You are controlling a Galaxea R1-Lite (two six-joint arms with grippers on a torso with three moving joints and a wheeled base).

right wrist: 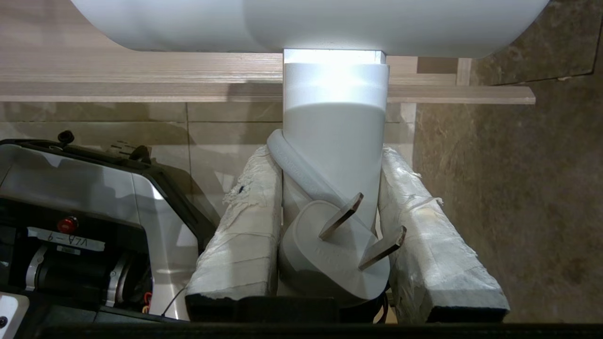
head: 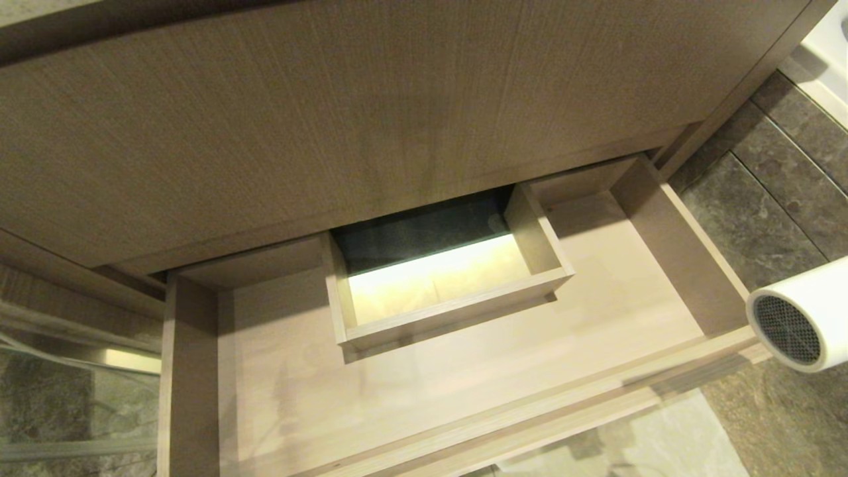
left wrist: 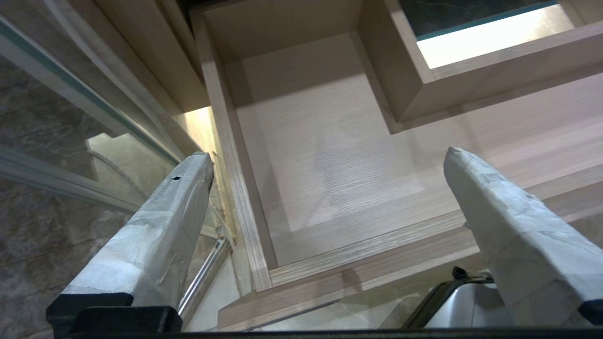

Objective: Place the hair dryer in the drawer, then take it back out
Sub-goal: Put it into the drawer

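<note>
2 padded fingers of the right claw [right wrist: 330, 155] pinch the small white hair dryer [right wrist: 335, 122] by its handle, beside the pulled-out light wood-grain drawer [head: 669, 238]. Its bottom lies bare. Left claw [left wrist: 327, 157] hangs above, jaws wide apart, gripping nothing.

We count one hair dryer [head: 798, 318], one open drawer [head: 464, 371] with one boxed cutout [head: 444, 278] in its middle, two hands, the left hand [left wrist: 325, 160] and right hand [right wrist: 330, 188], and two plug prongs [right wrist: 340, 215], perhaps a third hidden.
</note>
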